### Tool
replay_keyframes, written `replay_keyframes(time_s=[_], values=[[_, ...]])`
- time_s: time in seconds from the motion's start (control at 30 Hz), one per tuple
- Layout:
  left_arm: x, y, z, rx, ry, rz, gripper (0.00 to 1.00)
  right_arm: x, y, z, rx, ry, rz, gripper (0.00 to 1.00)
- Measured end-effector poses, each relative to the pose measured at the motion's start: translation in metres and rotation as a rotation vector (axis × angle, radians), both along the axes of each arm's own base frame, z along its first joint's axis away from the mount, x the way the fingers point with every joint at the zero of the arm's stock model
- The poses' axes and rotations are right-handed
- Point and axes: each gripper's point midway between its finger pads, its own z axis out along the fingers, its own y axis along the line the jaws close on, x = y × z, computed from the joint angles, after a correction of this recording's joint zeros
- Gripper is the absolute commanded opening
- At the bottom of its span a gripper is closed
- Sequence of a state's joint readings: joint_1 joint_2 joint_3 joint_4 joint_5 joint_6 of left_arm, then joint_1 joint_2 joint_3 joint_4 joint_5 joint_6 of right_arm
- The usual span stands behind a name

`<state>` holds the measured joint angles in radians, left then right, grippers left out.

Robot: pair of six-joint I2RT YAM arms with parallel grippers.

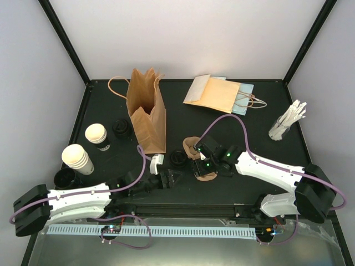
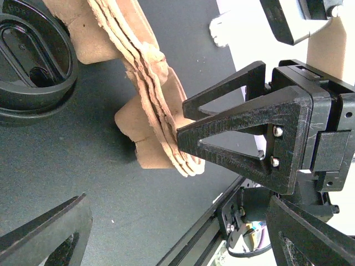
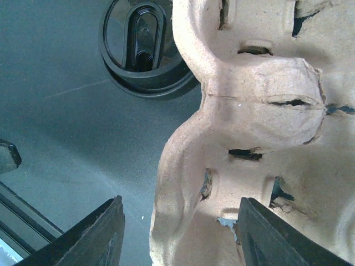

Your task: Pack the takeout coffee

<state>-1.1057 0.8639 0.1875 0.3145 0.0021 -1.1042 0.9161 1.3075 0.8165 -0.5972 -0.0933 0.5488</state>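
Two cream-white paper cups stand at the left of the table in the top view: one with a black sleeve (image 1: 96, 135), the other (image 1: 77, 157) nearer me. The brown pulp carrier stack (image 1: 207, 176) lies mid-table and fills the right wrist view (image 3: 249, 111). My right gripper (image 1: 201, 164) is open, its fingers (image 3: 100, 233) straddling the carrier's edge without closing on it. My left gripper (image 1: 171, 178) is open and empty over bare table just left of the carrier (image 2: 150, 111), far from the cups. It also shows in the left wrist view (image 2: 177, 238).
A brown paper bag (image 1: 147, 111) stands upright at the back centre. Black lids lie at the left (image 1: 65, 178), behind the cups (image 1: 121, 128) and beside the carrier (image 1: 178, 159). Flat bags (image 1: 219, 94) and a holder of sticks (image 1: 287, 123) sit at the back right.
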Motion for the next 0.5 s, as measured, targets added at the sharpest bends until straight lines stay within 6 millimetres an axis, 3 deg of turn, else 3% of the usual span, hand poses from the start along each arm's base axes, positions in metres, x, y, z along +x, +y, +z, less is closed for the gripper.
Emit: replay_keyframes(time_s=[0.5], values=[[0.0022,0.0087,-0.0038,-0.019,0.019,0.024,0.87,0.0026,-0.0022,-0.0007,-0.013,-0.014,-0.007,0.51]])
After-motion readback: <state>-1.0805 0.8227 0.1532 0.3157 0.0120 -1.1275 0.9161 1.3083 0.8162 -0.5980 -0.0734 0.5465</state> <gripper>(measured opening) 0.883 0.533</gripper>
